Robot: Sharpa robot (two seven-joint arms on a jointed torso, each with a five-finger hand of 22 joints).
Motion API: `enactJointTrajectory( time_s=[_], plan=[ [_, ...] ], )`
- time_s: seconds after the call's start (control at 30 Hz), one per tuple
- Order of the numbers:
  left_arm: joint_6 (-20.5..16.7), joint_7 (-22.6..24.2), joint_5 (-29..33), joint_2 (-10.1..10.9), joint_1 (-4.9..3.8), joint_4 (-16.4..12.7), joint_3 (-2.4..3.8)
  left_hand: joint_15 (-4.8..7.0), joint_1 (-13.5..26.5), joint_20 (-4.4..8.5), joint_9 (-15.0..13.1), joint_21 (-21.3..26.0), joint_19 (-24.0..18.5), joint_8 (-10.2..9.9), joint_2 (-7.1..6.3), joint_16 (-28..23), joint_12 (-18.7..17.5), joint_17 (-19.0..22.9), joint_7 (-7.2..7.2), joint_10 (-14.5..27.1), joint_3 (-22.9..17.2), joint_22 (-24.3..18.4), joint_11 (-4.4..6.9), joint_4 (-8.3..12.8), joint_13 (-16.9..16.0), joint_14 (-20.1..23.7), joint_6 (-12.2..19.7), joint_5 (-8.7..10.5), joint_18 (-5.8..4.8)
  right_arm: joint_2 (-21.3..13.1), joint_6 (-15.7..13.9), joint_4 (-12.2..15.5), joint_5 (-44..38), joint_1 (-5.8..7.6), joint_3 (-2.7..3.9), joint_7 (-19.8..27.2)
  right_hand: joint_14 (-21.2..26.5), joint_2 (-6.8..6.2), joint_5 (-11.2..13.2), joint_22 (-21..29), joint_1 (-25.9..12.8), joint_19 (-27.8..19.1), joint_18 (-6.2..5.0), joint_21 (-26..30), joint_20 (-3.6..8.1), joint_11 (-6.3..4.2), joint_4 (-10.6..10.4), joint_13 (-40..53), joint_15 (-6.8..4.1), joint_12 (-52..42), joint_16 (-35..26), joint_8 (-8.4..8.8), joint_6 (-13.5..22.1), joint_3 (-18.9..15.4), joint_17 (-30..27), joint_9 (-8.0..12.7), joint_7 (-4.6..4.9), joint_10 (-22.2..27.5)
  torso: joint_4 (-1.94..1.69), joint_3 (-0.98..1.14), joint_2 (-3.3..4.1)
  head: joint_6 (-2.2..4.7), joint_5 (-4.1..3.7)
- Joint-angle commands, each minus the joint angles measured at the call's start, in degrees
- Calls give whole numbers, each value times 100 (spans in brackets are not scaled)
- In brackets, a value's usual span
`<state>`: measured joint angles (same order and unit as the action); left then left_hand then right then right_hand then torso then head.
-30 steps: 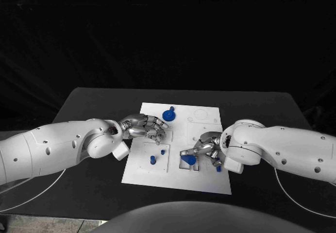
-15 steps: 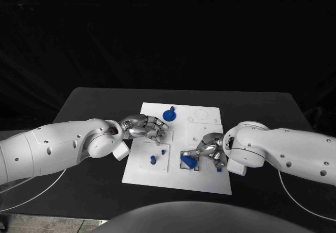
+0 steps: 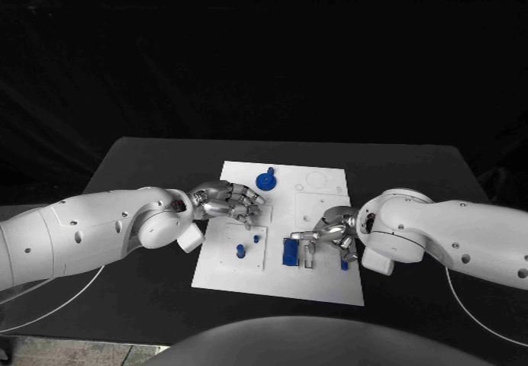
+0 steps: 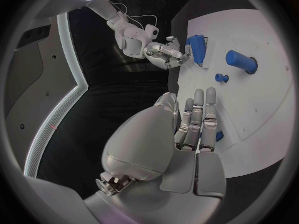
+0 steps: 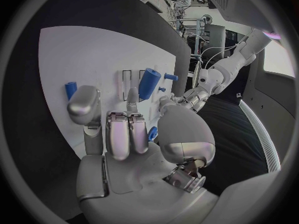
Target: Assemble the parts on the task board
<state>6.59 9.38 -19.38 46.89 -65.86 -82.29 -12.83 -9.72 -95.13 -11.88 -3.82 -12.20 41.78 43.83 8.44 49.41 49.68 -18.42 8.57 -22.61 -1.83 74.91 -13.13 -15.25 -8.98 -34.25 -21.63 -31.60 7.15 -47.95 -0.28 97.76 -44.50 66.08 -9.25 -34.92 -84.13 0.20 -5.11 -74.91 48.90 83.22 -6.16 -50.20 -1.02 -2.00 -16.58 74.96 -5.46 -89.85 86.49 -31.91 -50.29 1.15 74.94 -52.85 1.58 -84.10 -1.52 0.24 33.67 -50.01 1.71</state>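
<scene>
Presently the black tabletop (image 3: 132, 168) carries the white task board (image 3: 288, 286) at its middle. Left hand (image 3: 228, 202) rests over the board's left edge, fingers part open, nothing held. Right hand (image 3: 330, 232) sits at the board's right side, fingers closed but empty, beside a blue block (image 3: 291, 252) standing upright at a slot. A round blue part (image 3: 265, 181) lies near the far edge; two small blue pegs (image 3: 240, 249) stand left of the block.

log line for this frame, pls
right hand: closed, nothing held, over task board | left hand: part open, nothing held, on board's left edge
</scene>
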Motion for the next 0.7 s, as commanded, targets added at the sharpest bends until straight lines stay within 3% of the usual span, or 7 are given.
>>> enactJointTrajectory(
  time_s=[0.03,0.2,0.3,0.4,0.53,0.7],
  plan=[
    [142,-7,-38,-10,7,-2,2,-13,5,6,-1,-23,-36,-33,-41,-19,-24,6,229,-44,-39,145,11,-9,9,-21,-48,-27,-71,-30,-11,17,-8,5,1,37,-415,79,-43,-625,5,6,-41,26,49,-43,0,1504,-39,-15,-16,-81,39,-66,505,-65,-1,-590,-3,1,2,1,12],
    [147,-22,-46,-4,8,-2,2,-13,15,11,-1,-34,-41,-48,-48,-16,-31,6,257,-76,-73,146,14,-13,15,-22,-112,-27,-77,-89,42,80,54,8,2,187,-420,196,-168,-634,111,17,-37,4,64,-71,34,1504,-59,-15,-3,-244,11,-130,532,-182,-36,-590,-3,0,5,1,20],
    [146,-16,-51,-2,8,-5,3,-4,26,20,2,-50,-46,-78,-67,-11,-46,6,297,-115,-123,147,29,-16,25,-24,-230,-30,-82,-132,86,148,-39,9,2,294,-427,181,-424,-643,517,29,-31,-22,87,-102,255,1504,-85,-15,13,-350,6,-124,565,-258,-72,-590,-6,0,2,1,26],
    [146,-12,-55,0,8,-7,3,-4,28,24,3,-55,-48,-91,-72,-10,-49,6,302,-128,-138,147,33,-16,28,-26,-259,-30,-82,-171,190,208,-242,8,2,372,-427,135,-506,-645,922,34,-31,-27,103,-117,516,1504,-101,-15,17,-431,25,-103,571,-327,-88,-590,-5,0,0,1,31],
    [142,-5,-56,2,9,-6,3,-4,29,26,6,-58,-48,-107,-79,-9,-51,6,297,-141,-148,147,31,-15,30,-27,-268,-30,-83,-200,349,279,-589,2,1,408,-427,97,-500,-645,1249,37,-31,-24,114,-136,746,1504,-113,-15,19,-557,-1,-83,572,-431,-111,-590,-2,0,-2,1,21],
    [138,4,-57,3,11,-3,3,-5,31,27,10,-63,-49,-132,-88,-8,-56,6,283,-152,-162,147,28,-14,33,-28,-270,-30,-85,-198,435,418,-1138,-21,0,418,-425,48,-406,-643,1426,44,-29,-11,138,-175,899,1504,-154,-15,18,-931,3,-175,562,-810,-165,-590,-2,0,1,1,12]
  ],
)
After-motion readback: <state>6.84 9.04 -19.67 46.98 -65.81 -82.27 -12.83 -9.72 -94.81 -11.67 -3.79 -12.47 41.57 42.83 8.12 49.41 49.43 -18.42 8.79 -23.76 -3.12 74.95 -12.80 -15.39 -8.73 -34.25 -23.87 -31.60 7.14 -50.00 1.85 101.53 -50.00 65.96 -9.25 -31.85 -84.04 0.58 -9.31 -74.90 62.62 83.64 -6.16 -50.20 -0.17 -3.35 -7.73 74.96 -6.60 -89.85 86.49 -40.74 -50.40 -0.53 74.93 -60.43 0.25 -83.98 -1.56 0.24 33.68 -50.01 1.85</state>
